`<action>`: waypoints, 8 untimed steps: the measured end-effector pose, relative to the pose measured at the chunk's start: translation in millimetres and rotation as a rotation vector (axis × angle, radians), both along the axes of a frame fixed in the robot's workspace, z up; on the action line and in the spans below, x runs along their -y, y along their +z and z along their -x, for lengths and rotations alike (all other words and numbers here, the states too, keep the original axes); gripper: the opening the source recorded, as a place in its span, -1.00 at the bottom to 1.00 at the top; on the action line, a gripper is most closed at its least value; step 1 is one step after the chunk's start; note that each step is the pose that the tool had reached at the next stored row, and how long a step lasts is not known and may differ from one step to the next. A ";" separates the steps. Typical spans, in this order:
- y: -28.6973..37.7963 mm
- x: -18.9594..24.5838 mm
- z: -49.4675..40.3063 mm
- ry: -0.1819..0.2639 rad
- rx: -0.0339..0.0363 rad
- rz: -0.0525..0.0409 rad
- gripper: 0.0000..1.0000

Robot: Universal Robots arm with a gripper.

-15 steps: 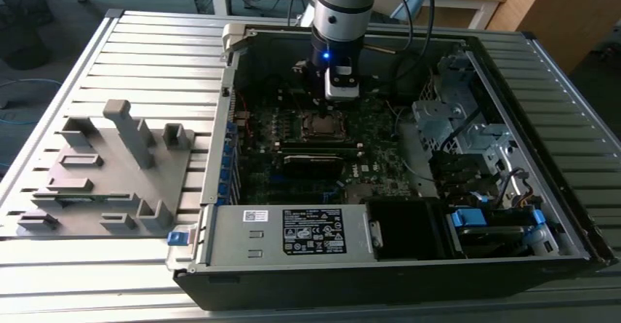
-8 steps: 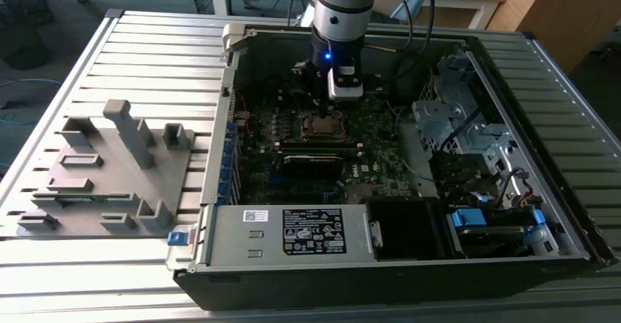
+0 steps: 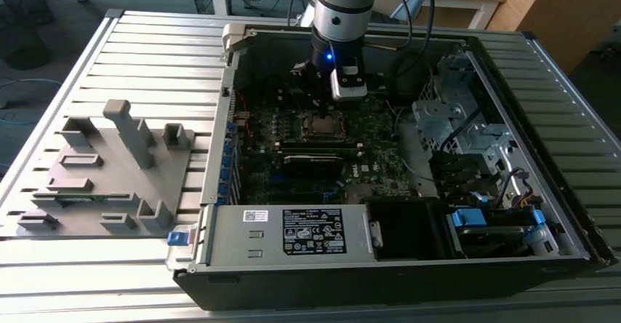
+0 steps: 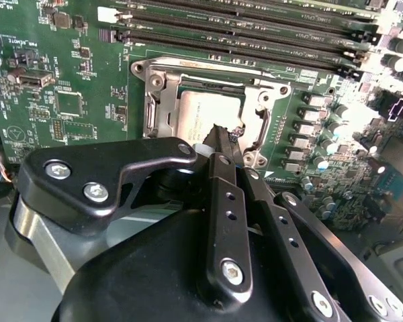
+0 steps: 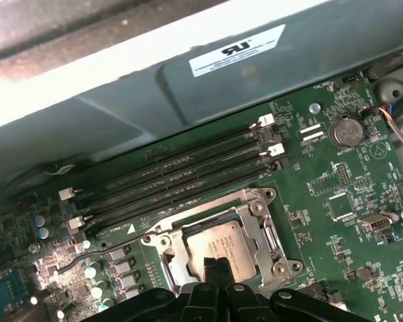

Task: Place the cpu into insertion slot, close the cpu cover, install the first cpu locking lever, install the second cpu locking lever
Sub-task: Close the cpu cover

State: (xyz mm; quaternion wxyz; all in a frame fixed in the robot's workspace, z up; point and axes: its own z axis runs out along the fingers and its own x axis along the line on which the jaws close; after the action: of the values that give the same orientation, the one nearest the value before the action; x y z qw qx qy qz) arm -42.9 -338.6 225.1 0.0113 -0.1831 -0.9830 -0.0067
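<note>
The cpu [image 3: 323,125] lies flat in its socket on the green motherboard, its dull grey top showing in both wrist views [image 4: 203,111] [image 5: 218,245]. The silvery cpu cover [image 4: 154,100] [image 5: 262,225] lies down around it, and the chip shows through its window. My gripper [image 3: 321,108] hangs straight above the socket. Its black fingers meet at a point, shut with nothing between them, over the chip's edge [image 4: 221,132] [image 5: 215,265]. A thin metal lever [image 5: 97,249] runs along one side of the socket; whether it is latched I cannot tell.
Long memory slots [image 5: 174,181] [image 4: 255,33] run beside the socket. A grey power box [image 3: 291,232] with a white label fills the case front, and a drive cage [image 3: 456,119] stands at the exterior view's right. A grey fixture [image 3: 107,170] rests on the slatted table outside the case.
</note>
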 end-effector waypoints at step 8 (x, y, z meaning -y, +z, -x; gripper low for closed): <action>0.0 0.0 0.0 0.045 0.0000 0.0001 -0.80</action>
State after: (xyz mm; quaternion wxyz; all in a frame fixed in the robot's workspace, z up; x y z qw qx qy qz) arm -42.9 -338.6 225.1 0.0115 -0.1608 -0.9869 -0.0064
